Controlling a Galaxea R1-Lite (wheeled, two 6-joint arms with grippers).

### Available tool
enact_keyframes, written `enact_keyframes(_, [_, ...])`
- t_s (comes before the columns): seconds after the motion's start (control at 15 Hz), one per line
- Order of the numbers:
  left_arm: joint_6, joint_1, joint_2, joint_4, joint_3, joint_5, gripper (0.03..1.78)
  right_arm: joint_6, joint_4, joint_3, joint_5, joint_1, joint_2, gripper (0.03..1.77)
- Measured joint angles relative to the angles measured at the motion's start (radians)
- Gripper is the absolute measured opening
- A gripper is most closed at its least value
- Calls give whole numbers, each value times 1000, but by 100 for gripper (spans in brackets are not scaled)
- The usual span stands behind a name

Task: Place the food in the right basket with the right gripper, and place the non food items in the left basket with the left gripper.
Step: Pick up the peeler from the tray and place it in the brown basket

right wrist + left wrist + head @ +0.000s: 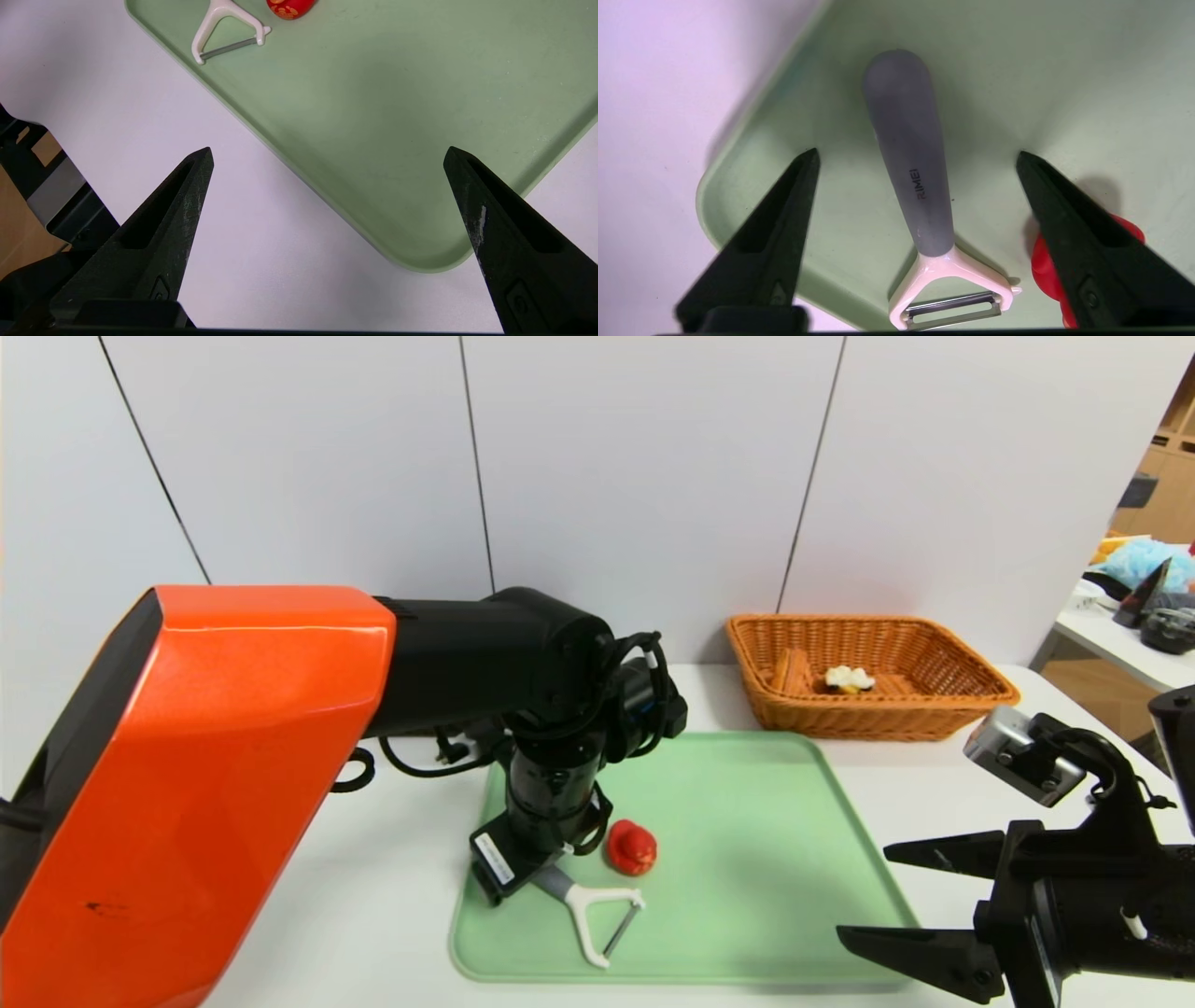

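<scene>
Straddling the grey "RIMEI"-marked peeler (910,168), left claw (917,156) open, right claw (327,154) open

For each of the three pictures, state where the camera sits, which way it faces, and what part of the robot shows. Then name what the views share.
Head: high on the robot, looking forward and down at the green tray; both arms show.
Left wrist: looks down between the left gripper fingers at the peeler.
Right wrist: looks over the tray corner between the open right gripper fingers.
Shared: all three show tray, peeler and red toy.
</scene>
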Motion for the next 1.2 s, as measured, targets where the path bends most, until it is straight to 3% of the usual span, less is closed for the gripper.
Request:
enact_keyframes(0.33, [3,-5,0,0,0,0,77,0,0,-1,0,0,-1,170])
enact_keyframes(0.4, [3,-6,-1,0,-1,1,44,0,0,-1,0,0,-1,170])
enact_keyframes(0.47, [4,-6,-1,0,-1,1,28,0,0,-1,0,0,-1,170])
enact_keyframes(0.87, [7,-5,-17,8,-3,4,28,0,-2,-2,0,0,-2,170])
enact_keyframes(1.2, [23,2,-62,14,-4,57,28,0,0,4,0,1,-11,170])
